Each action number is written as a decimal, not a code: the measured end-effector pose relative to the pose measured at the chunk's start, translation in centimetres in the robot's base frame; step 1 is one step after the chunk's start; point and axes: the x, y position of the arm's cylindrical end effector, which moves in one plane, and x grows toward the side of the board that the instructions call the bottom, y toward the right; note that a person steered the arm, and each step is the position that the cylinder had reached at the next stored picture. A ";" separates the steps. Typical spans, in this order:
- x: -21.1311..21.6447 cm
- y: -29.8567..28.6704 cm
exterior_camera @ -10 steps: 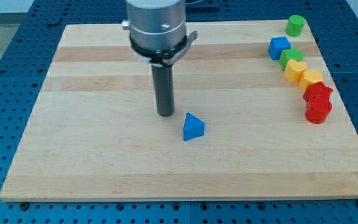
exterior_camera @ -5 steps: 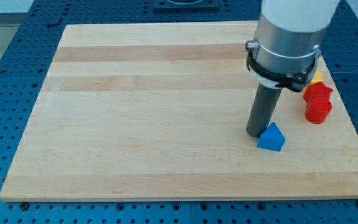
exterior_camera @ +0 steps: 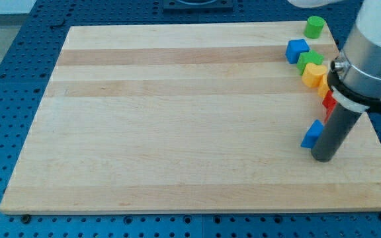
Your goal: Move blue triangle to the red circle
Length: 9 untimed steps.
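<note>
The wooden surface (exterior_camera: 177,119) lies on a blue perforated bench (exterior_camera: 5,99), and its left and middle parts carry no blocks. All the blocks sit toward the view's right edge.

The blue triangle (exterior_camera: 311,135) lies at the right of the surface, a little below mid-height, partly hidden by the rod. Directly against its right side stands the tool, a straight dark rod under a wide grey collar; my tip (exterior_camera: 324,158) rests on the surface just right of and slightly below the triangle, touching or all but touching it. The tool has no jaws to open or close; it holds nothing and only presses sideways.

Higher up, a blue cube (exterior_camera: 296,50) sits near the top right. Just right of and below it comes a green block (exterior_camera: 310,60), then a yellow block (exterior_camera: 314,74) touching it. A second green block, a cylinder (exterior_camera: 314,26), stands alone by the top right corner.

A sliver of a red block (exterior_camera: 329,102) shows between the yellow block and the rod; its shape cannot be made out, and the collar covers whatever lies behind it. Of the red circle itself only a sliver of the left edge is visible beside the rod, just above and right of the triangle.
</note>
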 end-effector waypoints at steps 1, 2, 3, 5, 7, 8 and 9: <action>1.3 0.3; 2.9 -1.0; 3.0 -6.2; -1.1 -8.9; -2.0 -3.8; -2.0 -2.3; -2.0 -1.6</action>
